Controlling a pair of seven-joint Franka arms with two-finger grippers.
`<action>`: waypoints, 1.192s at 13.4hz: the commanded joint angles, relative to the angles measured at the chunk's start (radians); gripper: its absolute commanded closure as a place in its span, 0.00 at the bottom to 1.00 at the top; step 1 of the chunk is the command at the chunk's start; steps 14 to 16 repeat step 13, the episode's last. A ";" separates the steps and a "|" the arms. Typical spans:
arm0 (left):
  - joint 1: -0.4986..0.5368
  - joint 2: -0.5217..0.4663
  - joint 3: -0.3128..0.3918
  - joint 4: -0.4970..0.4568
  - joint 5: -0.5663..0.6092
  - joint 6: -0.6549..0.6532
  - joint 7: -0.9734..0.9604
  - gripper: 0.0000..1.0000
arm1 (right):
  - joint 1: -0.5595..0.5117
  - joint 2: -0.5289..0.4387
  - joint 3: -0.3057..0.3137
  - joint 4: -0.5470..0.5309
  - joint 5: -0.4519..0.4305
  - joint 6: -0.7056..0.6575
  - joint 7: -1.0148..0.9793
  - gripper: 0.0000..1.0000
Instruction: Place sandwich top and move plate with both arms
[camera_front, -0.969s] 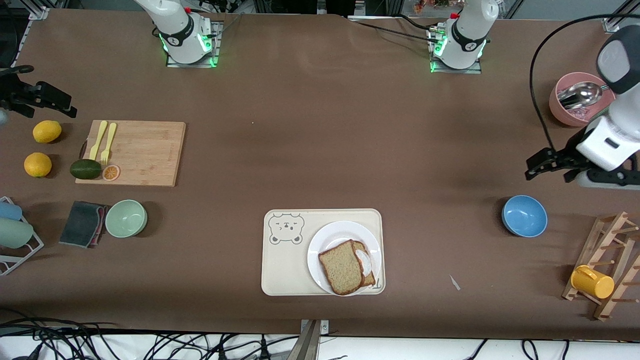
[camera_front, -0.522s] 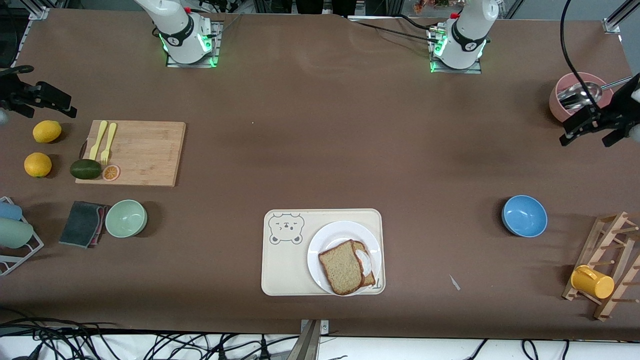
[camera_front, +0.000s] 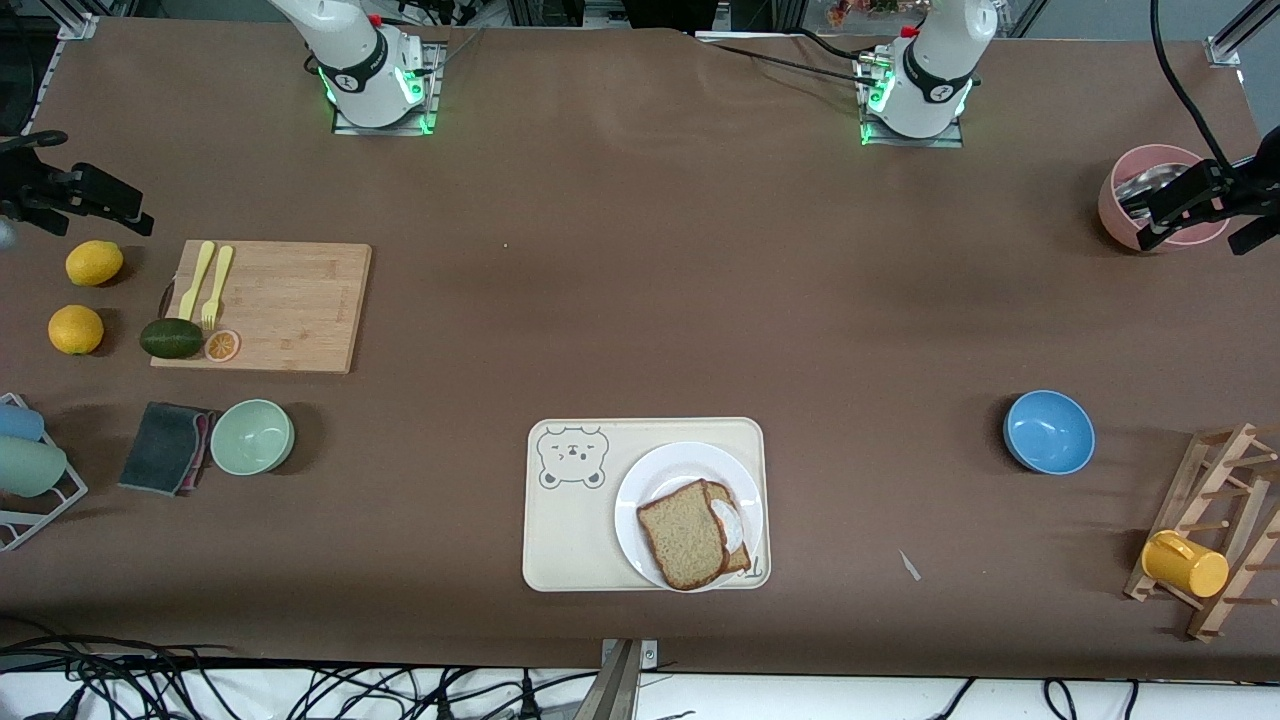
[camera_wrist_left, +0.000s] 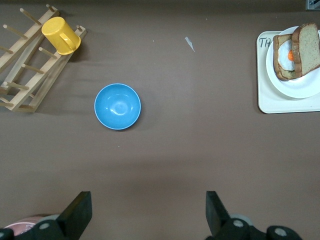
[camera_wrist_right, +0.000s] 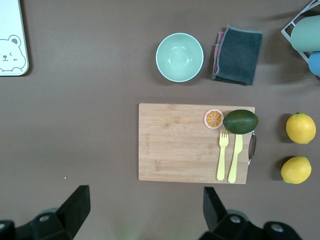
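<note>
The sandwich top (camera_front: 682, 535), a brown bread slice, lies on the white plate (camera_front: 668, 470), leaning askew over the egg toast (camera_front: 733, 522) and leaving part of the egg showing. The left wrist view also shows the sandwich top (camera_wrist_left: 307, 47) and the plate (camera_wrist_left: 300, 87). The plate rests on the cream bear tray (camera_front: 570, 540), at the tray's end toward the left arm. My left gripper (camera_front: 1190, 235) hangs open high over bare table, to one side of the pink bowl (camera_front: 1125, 225), with nothing in it (camera_wrist_left: 148, 210). My right gripper (camera_front: 95, 215) is open and empty over the table's edge by the lemons (camera_wrist_right: 145, 207).
A blue bowl (camera_front: 1048, 431) and a wooden rack (camera_front: 1215, 470) with a yellow mug (camera_front: 1184, 564) sit toward the left arm's end. Toward the right arm's end lie a cutting board (camera_front: 290, 305) with cutlery and avocado, two lemons (camera_front: 94, 263), a green bowl (camera_front: 252, 436) and a cloth (camera_front: 165, 447).
My left gripper has risen and now hangs high over bare table, to one side of the pink bowl. The right arm, bread and plate have not moved.
</note>
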 joint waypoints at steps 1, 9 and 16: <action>-0.018 0.068 0.003 0.116 0.019 -0.061 -0.019 0.00 | -0.011 -0.001 0.008 0.010 0.000 -0.012 0.000 0.00; -0.013 0.071 -0.014 0.126 0.019 -0.066 -0.033 0.00 | -0.011 -0.001 0.008 0.010 -0.001 -0.012 0.000 0.00; -0.015 0.070 -0.014 0.126 0.025 -0.066 -0.033 0.00 | -0.011 -0.001 0.008 0.010 0.000 -0.010 0.000 0.00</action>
